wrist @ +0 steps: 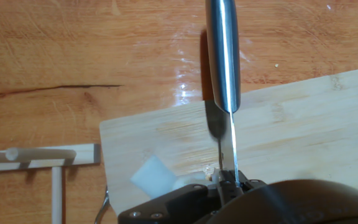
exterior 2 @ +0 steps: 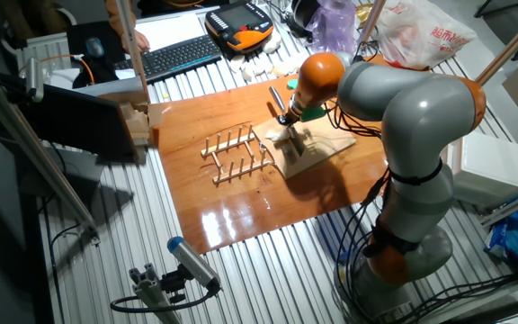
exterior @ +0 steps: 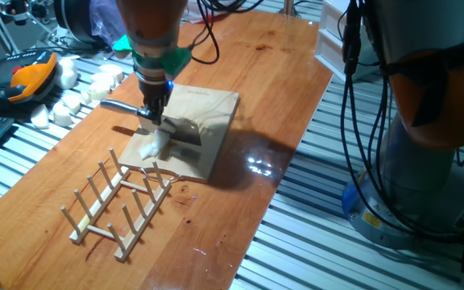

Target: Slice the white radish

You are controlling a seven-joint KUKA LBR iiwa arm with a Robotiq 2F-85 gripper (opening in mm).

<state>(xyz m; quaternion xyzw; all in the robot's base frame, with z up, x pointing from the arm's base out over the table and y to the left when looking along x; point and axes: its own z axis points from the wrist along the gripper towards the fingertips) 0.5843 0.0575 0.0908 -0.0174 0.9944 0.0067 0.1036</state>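
Glossy wooden table [exterior: 280, 105], steel knife [wrist: 224, 68], smooth white radish [exterior: 153, 147]

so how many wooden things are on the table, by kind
pale bamboo cutting board: 1
light wooden peg dish rack: 1
total: 2

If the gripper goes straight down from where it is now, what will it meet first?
Most likely the white radish on the cutting board. The gripper points down, shut on the knife, whose blade lies just above or on the radish. Depth is unclear; the board itself comes right after.
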